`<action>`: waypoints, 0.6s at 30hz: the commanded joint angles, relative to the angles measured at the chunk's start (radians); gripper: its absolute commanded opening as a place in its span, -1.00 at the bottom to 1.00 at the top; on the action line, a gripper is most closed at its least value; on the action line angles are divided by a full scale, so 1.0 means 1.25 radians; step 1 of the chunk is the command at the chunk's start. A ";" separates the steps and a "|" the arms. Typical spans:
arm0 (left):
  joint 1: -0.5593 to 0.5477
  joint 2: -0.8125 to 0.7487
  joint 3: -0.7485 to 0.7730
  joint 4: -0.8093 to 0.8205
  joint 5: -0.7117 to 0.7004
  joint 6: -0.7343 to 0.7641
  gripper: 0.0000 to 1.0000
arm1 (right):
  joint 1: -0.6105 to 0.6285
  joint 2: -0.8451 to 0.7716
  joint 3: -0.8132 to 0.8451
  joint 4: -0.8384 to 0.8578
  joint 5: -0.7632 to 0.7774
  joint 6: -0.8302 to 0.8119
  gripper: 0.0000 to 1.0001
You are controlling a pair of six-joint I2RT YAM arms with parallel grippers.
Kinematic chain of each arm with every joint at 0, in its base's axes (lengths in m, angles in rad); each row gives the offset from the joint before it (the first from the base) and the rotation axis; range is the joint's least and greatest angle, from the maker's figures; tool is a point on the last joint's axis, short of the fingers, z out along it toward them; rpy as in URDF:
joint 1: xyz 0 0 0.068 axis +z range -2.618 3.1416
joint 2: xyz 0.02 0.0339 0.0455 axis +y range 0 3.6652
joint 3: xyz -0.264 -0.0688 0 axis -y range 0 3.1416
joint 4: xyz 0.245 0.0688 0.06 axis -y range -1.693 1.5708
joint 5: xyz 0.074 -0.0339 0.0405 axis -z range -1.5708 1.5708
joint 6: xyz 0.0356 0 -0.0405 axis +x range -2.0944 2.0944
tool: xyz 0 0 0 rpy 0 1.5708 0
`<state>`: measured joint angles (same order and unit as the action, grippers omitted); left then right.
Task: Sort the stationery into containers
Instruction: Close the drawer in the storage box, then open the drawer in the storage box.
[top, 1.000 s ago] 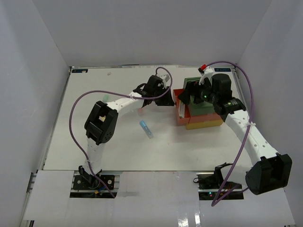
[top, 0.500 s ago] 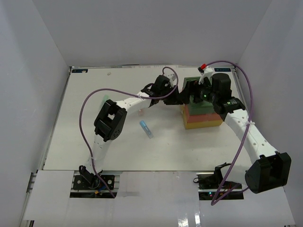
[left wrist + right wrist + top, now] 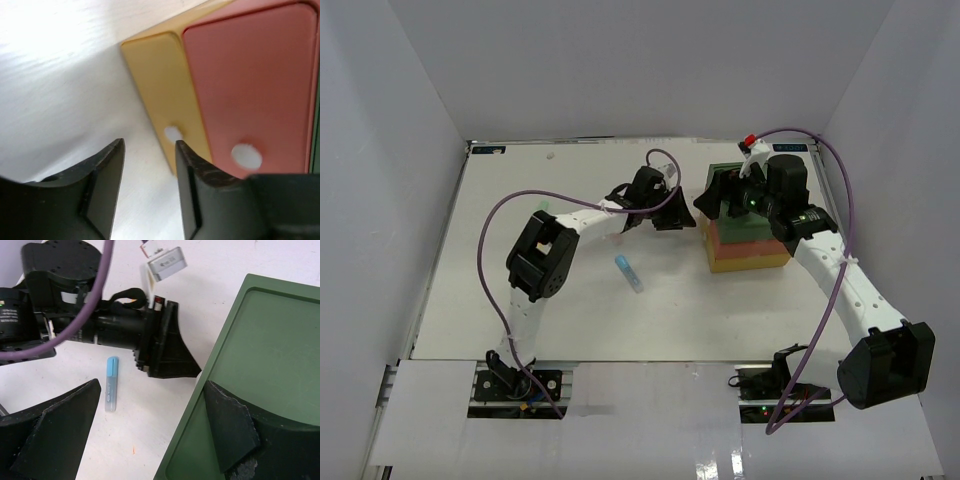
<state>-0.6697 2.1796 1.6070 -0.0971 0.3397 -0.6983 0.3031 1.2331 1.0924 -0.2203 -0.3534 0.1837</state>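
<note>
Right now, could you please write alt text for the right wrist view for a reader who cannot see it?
The right gripper hangs open over one edge of the green top drawer. Beyond it, the left gripper points at that edge, and a light blue marker lies on the white table.

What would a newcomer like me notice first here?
The bright stack of drawers, green over red-orange over yellow, stands right of centre on the table. The left pincer is open at its fronts, the right pincer open over its green top. A lone blue pen lies to its left.
</note>
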 commanded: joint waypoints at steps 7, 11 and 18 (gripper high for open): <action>0.028 -0.158 -0.166 0.100 0.077 -0.044 0.44 | 0.004 -0.023 0.055 -0.010 0.051 -0.021 0.80; 0.029 -0.145 -0.195 0.127 0.093 -0.030 0.51 | 0.004 -0.048 0.060 -0.034 0.078 -0.034 0.80; 0.025 -0.109 -0.203 0.190 0.148 -0.076 0.43 | 0.003 -0.099 0.033 -0.053 0.138 -0.050 0.80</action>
<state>-0.6334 2.0480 1.3609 0.0601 0.4686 -0.7616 0.3035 1.1481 1.1191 -0.2893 -0.2329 0.1448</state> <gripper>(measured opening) 0.720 0.903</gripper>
